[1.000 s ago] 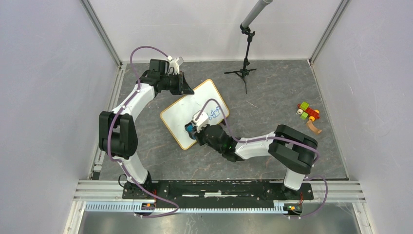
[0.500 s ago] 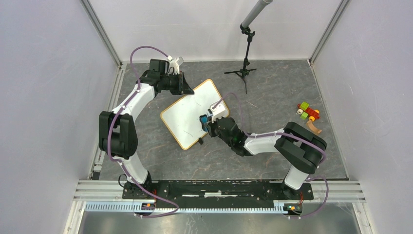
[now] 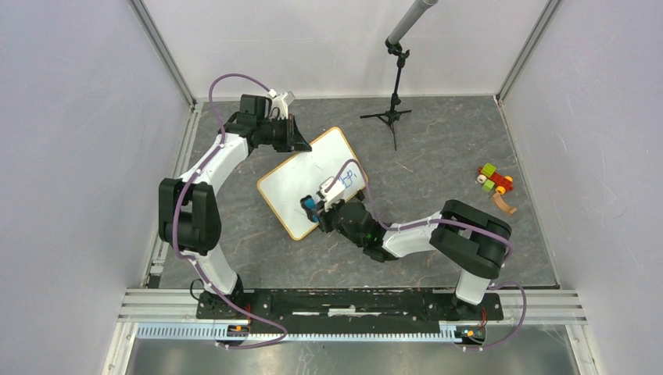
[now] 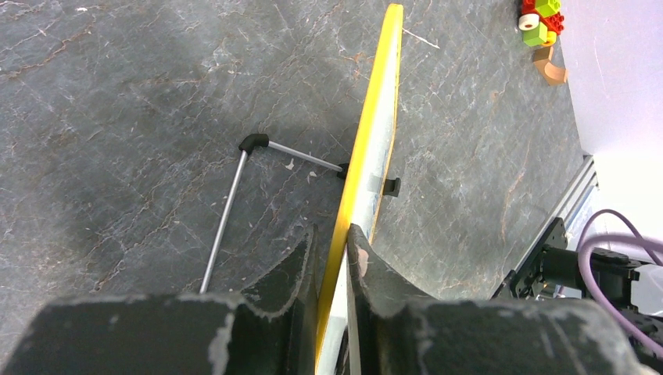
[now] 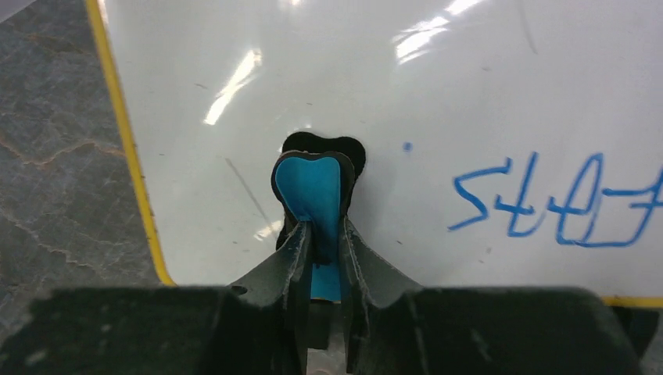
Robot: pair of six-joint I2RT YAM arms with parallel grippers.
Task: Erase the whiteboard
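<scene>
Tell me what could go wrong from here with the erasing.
1. The left gripper pinches only the thin edge of the whiteboard; wiping pressure might twist the board out of it.
2. The eraser in the right gripper sits to one side of the blue writing; a short stroke could miss it.

The dark grey, stone-patterned table top (image 3: 438, 156) carries a small black tripod stand (image 3: 388, 116) near its far edge, with a grey tube (image 3: 410, 19) slanting up from it. Well to the right, near the side wall, lies a cluster of red, green and yellow toy blocks (image 3: 494, 180) with a curved tan strip (image 3: 507, 205) just beside it. Left of centre a white rectangular whiteboard with a yellow frame (image 3: 293, 183) sits tilted, a thin metal wire leg (image 4: 227, 215) beneath it resting on the surface.
</scene>
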